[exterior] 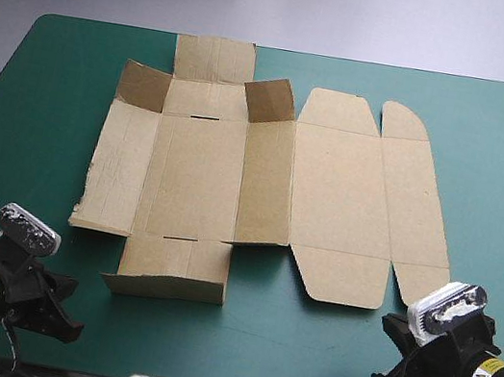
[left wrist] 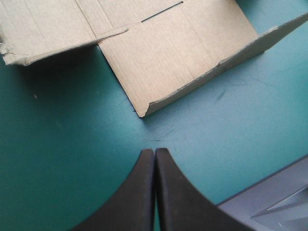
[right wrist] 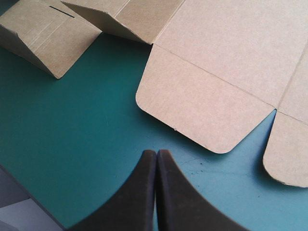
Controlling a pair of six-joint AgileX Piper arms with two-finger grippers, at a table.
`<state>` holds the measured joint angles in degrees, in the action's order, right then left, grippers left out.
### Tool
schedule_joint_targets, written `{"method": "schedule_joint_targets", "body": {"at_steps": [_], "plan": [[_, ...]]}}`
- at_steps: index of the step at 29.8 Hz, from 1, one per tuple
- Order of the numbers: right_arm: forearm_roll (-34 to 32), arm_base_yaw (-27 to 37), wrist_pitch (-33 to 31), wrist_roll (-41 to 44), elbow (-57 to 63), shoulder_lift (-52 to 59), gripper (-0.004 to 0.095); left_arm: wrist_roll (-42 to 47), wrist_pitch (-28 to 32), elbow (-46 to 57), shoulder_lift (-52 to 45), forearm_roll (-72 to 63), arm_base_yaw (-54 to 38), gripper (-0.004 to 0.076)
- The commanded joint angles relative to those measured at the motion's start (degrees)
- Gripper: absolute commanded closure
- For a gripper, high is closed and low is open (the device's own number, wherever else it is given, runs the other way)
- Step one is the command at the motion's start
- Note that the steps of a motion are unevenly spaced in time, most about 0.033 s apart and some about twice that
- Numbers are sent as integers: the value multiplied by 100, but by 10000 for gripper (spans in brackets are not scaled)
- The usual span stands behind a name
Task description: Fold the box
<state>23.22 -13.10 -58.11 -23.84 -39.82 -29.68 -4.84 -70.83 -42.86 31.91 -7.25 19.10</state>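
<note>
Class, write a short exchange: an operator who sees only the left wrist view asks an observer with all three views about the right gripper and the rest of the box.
Operator: Is the right gripper holding anything?
Observer: No. The right gripper is shut on nothing, over bare cover, just short of a rounded flap.
Operator: Does any flap stand up beyond my view?
Observer: Yes. At the far end of the box, two corner flaps stand raised.
</note>
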Motion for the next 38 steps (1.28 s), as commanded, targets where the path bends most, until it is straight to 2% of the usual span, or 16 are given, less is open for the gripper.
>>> {"method": "schedule_joint_targets", "body": {"at_steps": [1,25,30,35,38], "plan": [[152,-1,299,-63,-124,-38,933,33,241,-138,23,-54,17,734],[163,-1,299,-63,-124,-38,932,158,313,-138,94,-214,17,734],[163,-1,289,-63,-124,-38,932,140,703,-244,625,12,17,708],[163,-1,289,-63,-124,-38,933,-699,1251,-770,1700,-811,17,708],[163,-1,289,-63,-124,-38,933,-871,1433,-1293,2336,-870,17,708]]}}
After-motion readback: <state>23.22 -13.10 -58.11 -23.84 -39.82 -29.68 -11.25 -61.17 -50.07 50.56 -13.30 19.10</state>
